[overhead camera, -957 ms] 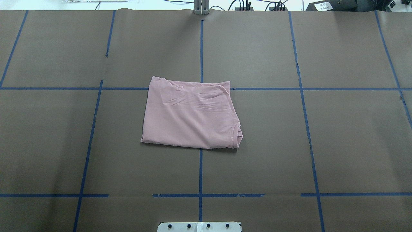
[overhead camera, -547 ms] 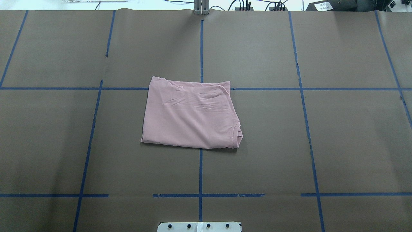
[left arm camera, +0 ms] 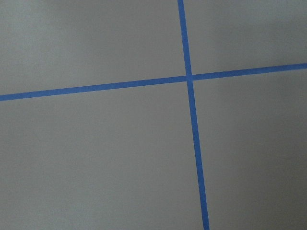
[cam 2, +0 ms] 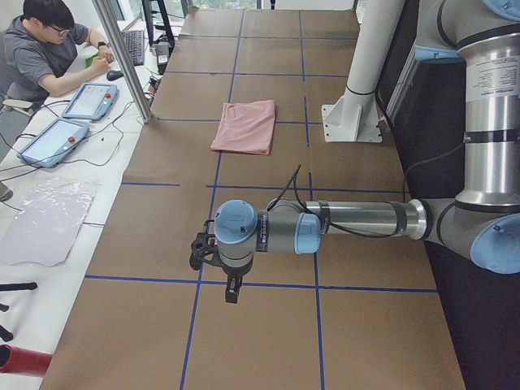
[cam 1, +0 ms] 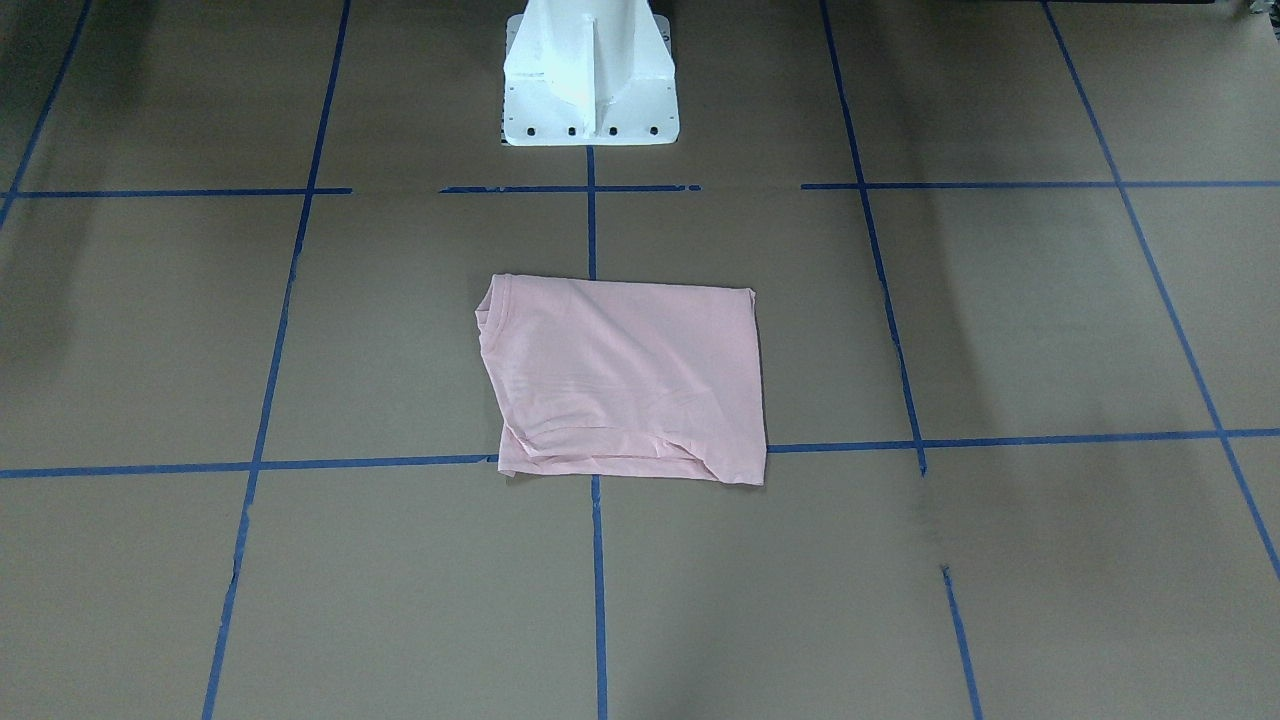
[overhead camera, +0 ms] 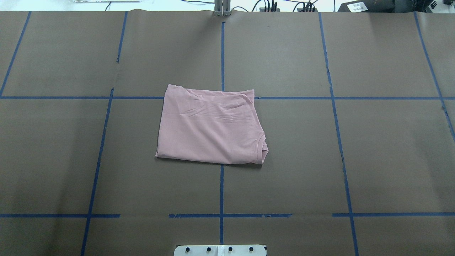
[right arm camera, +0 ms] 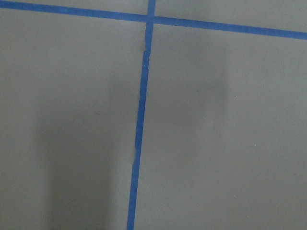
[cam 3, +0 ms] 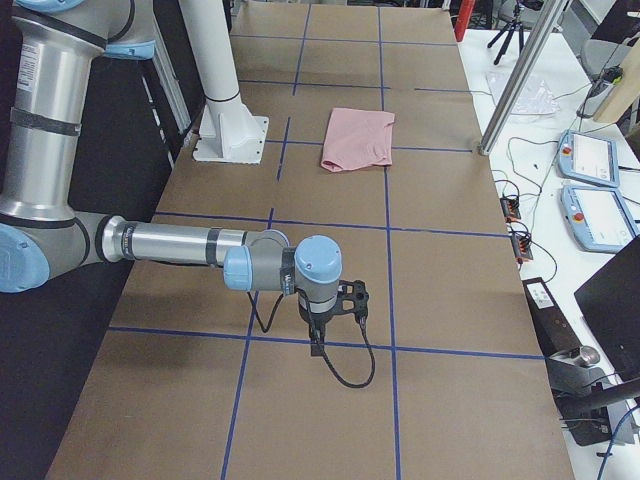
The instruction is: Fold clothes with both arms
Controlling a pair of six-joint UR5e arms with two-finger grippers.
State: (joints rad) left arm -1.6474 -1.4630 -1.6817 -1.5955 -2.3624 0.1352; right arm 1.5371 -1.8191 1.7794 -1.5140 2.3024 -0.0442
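Table (overhead camera: pixel 391 160) — brown covering, blue tape grid (overhead camera: pixel 221 188). Folded pink T-shirt (overhead camera: pixel 209 131) lies flat mid-table; white pedestal base (cam 1: pixel 588 90) at the robot-side edge.

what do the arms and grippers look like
Both the left arm and right arm are silver-grey tubes with light blue joint caps and black joint rings. The left gripper and right gripper are black, with slim jaws. A thin black cable loops off each wrist.
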